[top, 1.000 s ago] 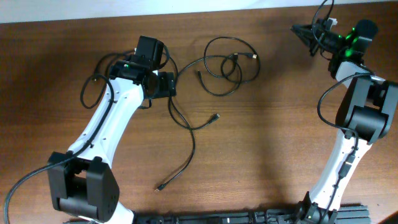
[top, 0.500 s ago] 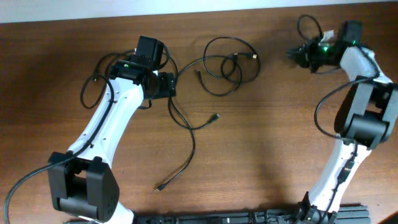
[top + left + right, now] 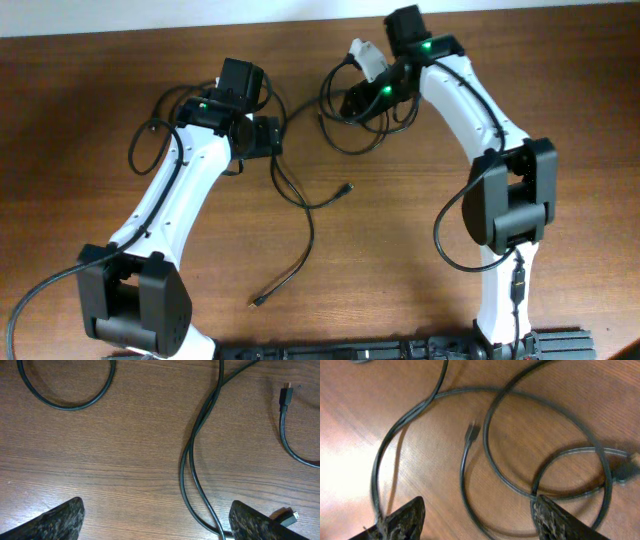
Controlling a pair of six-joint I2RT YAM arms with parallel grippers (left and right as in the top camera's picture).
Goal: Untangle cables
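Right wrist: right claw [image 3: 477,505] wide above looped cables [image 3: 465,390].
Pinch one cable clear of crossings; left claw [image 3: 156,507] wide too.

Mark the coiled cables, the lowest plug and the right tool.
coiled cables [image 3: 350,151], overhead view, loop's lower arc
lowest plug [image 3: 256,300], overhead view, plug tip
right tool [image 3: 480,520], right wrist view, midway between fingertips

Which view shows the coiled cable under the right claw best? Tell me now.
Right wrist: the coil and a plug end fill the frame. Overhead, the right arm covers part of it. Left wrist shows loose strands, no coil.
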